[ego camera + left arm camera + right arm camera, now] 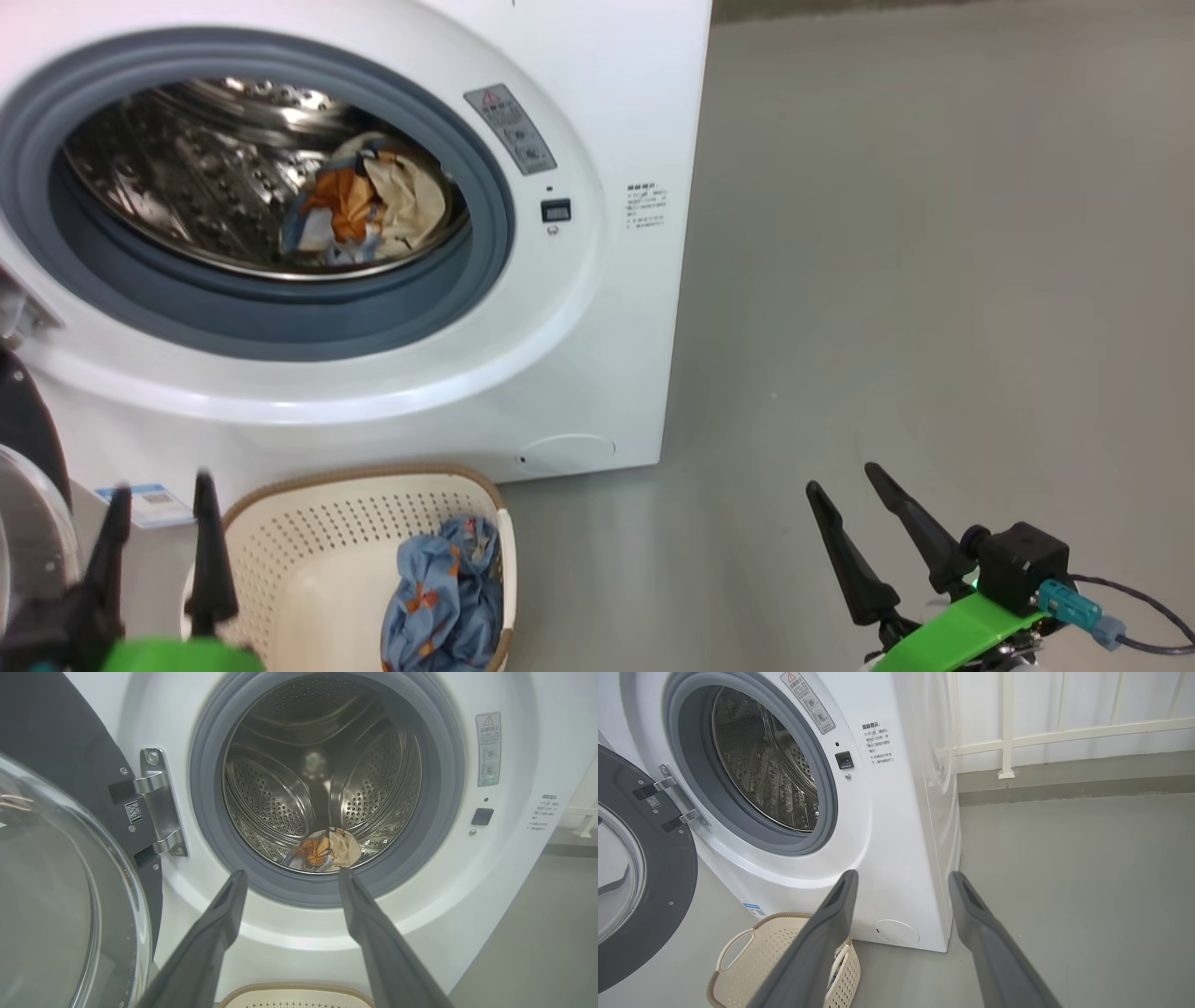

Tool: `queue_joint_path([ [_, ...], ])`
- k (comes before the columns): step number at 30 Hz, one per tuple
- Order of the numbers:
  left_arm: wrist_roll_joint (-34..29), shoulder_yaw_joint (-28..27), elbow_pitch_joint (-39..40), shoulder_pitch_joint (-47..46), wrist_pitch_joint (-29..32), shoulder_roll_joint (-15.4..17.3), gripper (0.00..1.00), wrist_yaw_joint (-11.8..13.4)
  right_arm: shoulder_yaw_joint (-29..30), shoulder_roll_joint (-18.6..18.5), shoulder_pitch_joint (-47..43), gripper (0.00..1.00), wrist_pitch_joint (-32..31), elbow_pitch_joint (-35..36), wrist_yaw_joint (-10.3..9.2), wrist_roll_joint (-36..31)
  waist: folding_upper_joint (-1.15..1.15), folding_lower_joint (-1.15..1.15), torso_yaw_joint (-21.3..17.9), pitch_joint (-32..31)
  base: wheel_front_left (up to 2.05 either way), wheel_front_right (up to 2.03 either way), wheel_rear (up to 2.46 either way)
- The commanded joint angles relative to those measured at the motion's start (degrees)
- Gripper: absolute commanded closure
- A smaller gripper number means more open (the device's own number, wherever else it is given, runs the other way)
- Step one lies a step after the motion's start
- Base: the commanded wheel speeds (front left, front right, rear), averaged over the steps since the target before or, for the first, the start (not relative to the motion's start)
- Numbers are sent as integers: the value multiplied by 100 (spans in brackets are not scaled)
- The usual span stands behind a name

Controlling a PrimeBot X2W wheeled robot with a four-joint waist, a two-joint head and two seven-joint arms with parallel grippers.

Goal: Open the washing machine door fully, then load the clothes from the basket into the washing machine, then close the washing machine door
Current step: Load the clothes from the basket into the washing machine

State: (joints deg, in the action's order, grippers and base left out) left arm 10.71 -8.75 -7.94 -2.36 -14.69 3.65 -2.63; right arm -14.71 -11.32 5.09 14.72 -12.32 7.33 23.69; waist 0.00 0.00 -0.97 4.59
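Head view: the left pincer (159, 487) and right pincer (842, 478) both stand spread and empty, the left near the small cream perforated plastic basket (327, 546), which holds a crumpled light-blue, orange-printed cloth (443, 597). Behind it the big white front-loading washing machine (597, 355) has an orange, blue and cream bundle (369, 210) in its steel drum (280, 802), its round black-rimmed glass door (672, 868) swung wide at the left, on a grey floor (934, 280).

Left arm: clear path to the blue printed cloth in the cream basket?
Probably yes. The left end effector is open and empty near the cream perforated basket; the light-blue orange-print cloth lies uncovered in the basket's right side.
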Motion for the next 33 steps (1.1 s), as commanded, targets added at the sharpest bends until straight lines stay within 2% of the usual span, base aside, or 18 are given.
queue_joint_path([
  [1,-73,-215,235,61,-30,80,0,70,-117,-41,-35,0,28,156,16,-66,0,0,-6,-137,0,0,0],
  [8,-279,-187,770,918,-30,-12,0,215,94,-17,-282,0,28,202,16,-140,0,0,-82,-334,0,0,0],
  [16,-106,-117,1030,1533,-30,-68,0,399,318,-67,-535,0,28,306,16,-207,0,0,-135,-459,0,0,0],
  [23,4,53,1058,1697,-30,-75,0,571,389,-37,-564,0,28,271,16,-241,0,0,-163,-535,0,0,0],
  [33,31,201,1131,1805,-30,-77,0,632,458,-15,-594,0,28,268,16,-263,0,0,-134,-554,0,0,0],
])
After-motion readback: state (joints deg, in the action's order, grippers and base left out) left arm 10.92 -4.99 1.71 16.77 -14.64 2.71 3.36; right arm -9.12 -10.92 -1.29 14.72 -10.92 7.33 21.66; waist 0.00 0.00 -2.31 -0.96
